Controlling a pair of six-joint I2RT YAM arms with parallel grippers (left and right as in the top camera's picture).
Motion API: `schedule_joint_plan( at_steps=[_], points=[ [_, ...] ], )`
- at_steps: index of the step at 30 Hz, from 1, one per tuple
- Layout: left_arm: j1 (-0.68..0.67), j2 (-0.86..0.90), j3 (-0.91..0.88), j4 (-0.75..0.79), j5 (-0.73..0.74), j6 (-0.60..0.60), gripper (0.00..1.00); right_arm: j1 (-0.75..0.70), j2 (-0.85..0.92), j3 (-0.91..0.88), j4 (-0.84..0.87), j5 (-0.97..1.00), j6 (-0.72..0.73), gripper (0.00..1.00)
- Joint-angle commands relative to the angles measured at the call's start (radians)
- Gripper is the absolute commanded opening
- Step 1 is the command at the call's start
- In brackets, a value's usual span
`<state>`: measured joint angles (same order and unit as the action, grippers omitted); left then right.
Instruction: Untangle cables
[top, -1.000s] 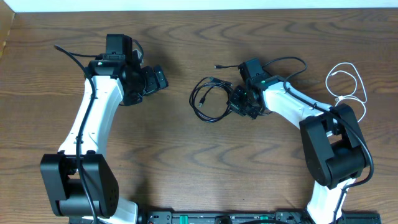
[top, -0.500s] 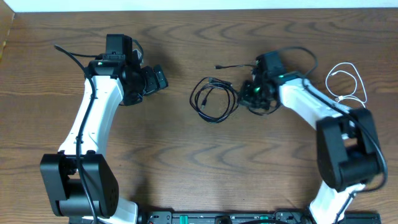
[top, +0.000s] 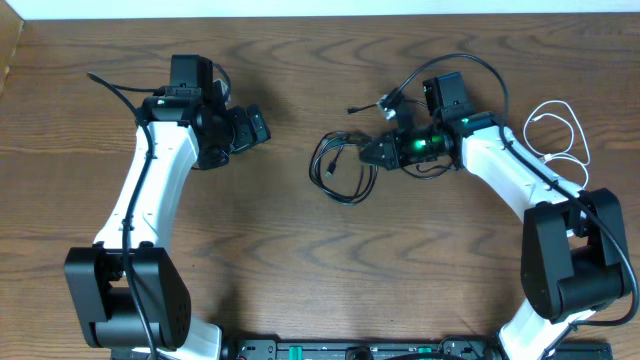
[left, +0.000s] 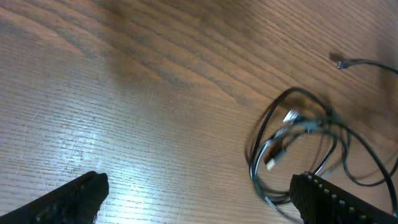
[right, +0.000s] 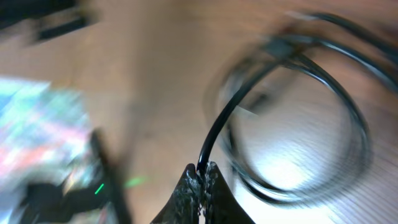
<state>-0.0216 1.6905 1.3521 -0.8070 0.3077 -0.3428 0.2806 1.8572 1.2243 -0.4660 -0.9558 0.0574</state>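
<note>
- The left arm (top: 145, 190) rises from its base at the near left edge of the bench (top: 300, 260). Its white link leans away toward the far side, and the wrist then bends to the right.
- The left pincer (top: 255, 125) points right across the wood, and nothing is between its jaws. In the left wrist view the pincer (left: 199, 202) is spread wide, one jaw showing at each lower corner of the view.
- The right arm (top: 510, 175) starts at the near right edge. It reaches up and left with its white link stretched out, and a green light glows at the wrist.
- The right pincer (top: 372, 152) points left, toward the middle of the bench.
- In the right wrist view the right pincer (right: 202, 175) is pressed together. It pinches a single strand of the black cable (right: 219, 121), which runs up from the tips into a blurred loop.
- The black cable (top: 340, 172) lies in a loose coil on the bench, just left of the right pincer and touching it where it is gripped. One plug end trails off above the coil.
- From the left wrist the black cable (left: 292, 146) shows ahead and to the right, well apart from the left pincer.
- The white cable (top: 560, 128) lies in loops near the far right of the bench, beside the right arm and well apart from both pincers.
</note>
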Motion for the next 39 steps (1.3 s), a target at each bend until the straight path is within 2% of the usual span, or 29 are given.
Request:
schedule_joint_plan(
  at_steps=[1,5,9,15,18,21,26,31,37,39],
  points=[
    [0.002,0.004,-0.007,-0.003,-0.014,0.002,0.98,-0.036,-0.006,-0.001,0.002,-0.299,-0.194,0.01],
    [0.002,0.004,-0.007,-0.003,-0.014,0.002,0.98,-0.061,-0.006,-0.005,-0.009,-0.333,-0.195,0.01],
    [0.002,0.004,-0.007,-0.003,-0.014,0.002,0.98,-0.053,-0.006,-0.031,-0.008,-0.267,-0.286,0.01],
    [0.002,0.004,-0.007,-0.003,-0.014,0.002,0.98,-0.040,-0.006,-0.069,0.055,-0.271,-0.291,0.01],
    [0.002,0.004,-0.007,-0.003,-0.014,0.002,0.98,-0.034,-0.005,-0.072,0.040,-0.100,-0.287,0.01],
    [0.002,0.004,-0.007,-0.003,-0.014,0.002,0.98,-0.023,-0.003,-0.089,0.062,0.037,-0.195,0.01],
    [0.002,0.004,-0.007,-0.003,-0.014,0.002,0.98,-0.017,0.001,-0.091,0.112,0.152,-0.035,0.01],
    [0.002,0.004,-0.007,-0.003,-0.014,0.002,0.98,-0.027,0.001,-0.091,0.097,0.421,0.103,0.01],
    [0.002,0.004,-0.007,-0.003,-0.014,0.002,0.98,-0.020,0.001,-0.091,0.087,0.464,0.121,0.01],
    [0.002,0.004,-0.007,-0.003,-0.014,0.002,0.98,-0.016,0.001,-0.091,0.087,0.468,0.121,0.19]
  ],
)
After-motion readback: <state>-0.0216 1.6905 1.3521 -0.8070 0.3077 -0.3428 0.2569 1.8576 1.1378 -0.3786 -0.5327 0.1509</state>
